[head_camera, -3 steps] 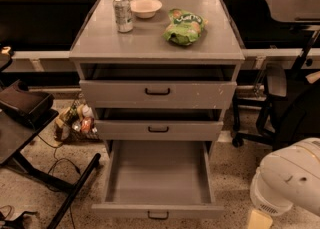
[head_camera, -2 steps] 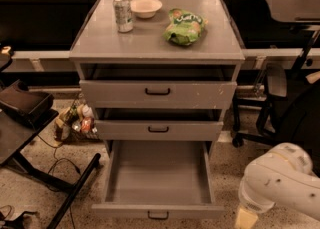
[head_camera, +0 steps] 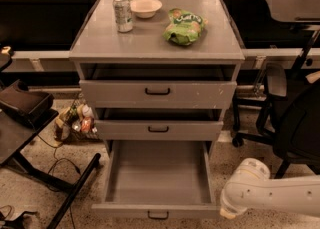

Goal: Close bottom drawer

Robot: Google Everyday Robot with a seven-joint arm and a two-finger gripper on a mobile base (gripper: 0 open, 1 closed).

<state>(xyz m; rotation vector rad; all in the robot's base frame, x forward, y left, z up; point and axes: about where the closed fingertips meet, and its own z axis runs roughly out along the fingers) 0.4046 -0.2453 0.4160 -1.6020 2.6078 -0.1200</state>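
Observation:
The bottom drawer (head_camera: 157, 173) of the grey cabinet (head_camera: 157, 43) is pulled far out, and its plain grey tray is empty. Its short front panel carries a small black loop handle (head_camera: 158, 215) at the bottom edge of the view. My white arm (head_camera: 265, 193) reaches in from the lower right and ends beside the drawer's front right corner. My gripper is mostly hidden by my wrist. The middle drawer (head_camera: 158, 129) and the top drawer (head_camera: 157, 93) each stand slightly open.
On the cabinet top stand a can (head_camera: 123, 14), a white bowl (head_camera: 146, 7) and a green chip bag (head_camera: 185, 25). A black office chair (head_camera: 295, 118) stands at the right. A black stand (head_camera: 25, 108), cables and several bottles (head_camera: 80, 120) are on the floor at the left.
My arm has moved left, from the lower right corner toward the bottom drawer's front right corner. The drawers have not moved.

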